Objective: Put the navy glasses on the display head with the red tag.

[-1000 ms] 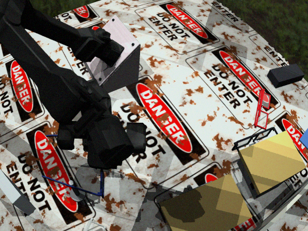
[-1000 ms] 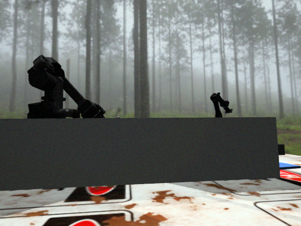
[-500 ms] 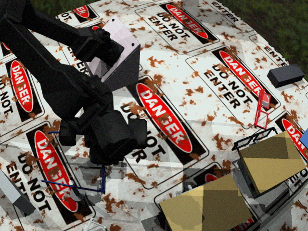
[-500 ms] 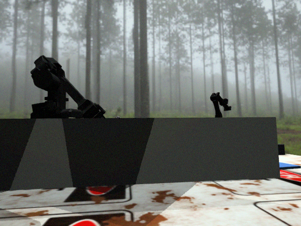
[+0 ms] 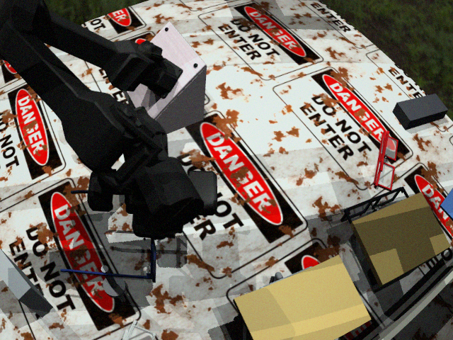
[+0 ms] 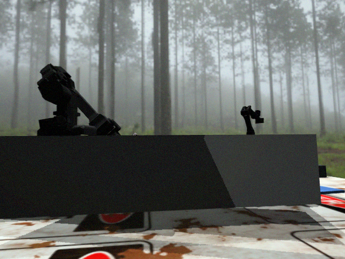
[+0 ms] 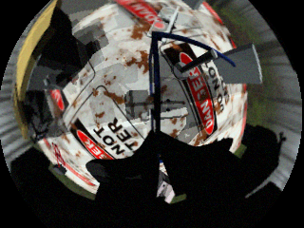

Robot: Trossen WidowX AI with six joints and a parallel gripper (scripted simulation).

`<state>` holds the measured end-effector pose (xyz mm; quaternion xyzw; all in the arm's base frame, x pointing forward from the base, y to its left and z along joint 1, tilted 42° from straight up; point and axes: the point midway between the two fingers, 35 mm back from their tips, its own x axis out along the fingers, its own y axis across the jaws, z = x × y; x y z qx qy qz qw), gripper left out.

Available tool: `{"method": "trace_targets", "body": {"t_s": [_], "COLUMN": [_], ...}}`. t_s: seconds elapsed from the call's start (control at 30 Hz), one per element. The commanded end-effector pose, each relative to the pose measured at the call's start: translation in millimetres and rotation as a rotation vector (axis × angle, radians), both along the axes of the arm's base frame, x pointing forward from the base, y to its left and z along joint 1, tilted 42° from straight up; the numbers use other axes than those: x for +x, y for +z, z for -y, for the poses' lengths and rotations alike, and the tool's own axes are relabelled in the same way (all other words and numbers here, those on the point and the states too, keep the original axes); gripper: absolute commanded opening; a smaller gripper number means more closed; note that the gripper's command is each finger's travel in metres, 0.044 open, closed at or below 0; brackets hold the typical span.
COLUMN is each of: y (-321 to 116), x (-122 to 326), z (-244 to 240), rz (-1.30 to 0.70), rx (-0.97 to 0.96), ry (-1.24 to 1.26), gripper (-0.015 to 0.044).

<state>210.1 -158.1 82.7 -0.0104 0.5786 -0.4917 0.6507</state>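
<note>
The navy glasses (image 5: 153,258) (image 7: 153,71) hang from my gripper (image 5: 153,236) (image 7: 154,132), which is shut on their front frame. In the top view their temples stretch left. In the wrist view one temple curves to the upper right, over a small grey rod-like piece (image 7: 197,62). That piece shows as a pale knob with a curved grey part (image 5: 115,287) below the near temple in the top view. I cannot tell whether it belongs to a display head. Neither head nor the red tag can be made out. A grey panel (image 6: 139,172) hides the work area in the exterior view.
Two yellow-topped boxes (image 5: 304,299) (image 5: 398,237) stand at the right. Black glasses (image 5: 376,202) and red glasses (image 5: 383,161) are near them. A dark block (image 5: 420,111) lies farther back. A pinkish slanted stand (image 5: 186,52) is behind the arm. Pale glasses (image 5: 136,333) lie at the front.
</note>
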Motion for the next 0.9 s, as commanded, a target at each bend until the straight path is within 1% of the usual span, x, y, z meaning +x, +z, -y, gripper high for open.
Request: {"method": "trace_targets", "body": {"t_s": [0.0, 0.87], "y": [0.7, 7.2], "x": [1.0, 9.0], "z": [1.0, 2.7], "rz": [0.006, 0.007], "rx": [-0.004, -0.004], "ry": [-0.005, -0.005], "gripper": [0.0000, 0.0000]}}
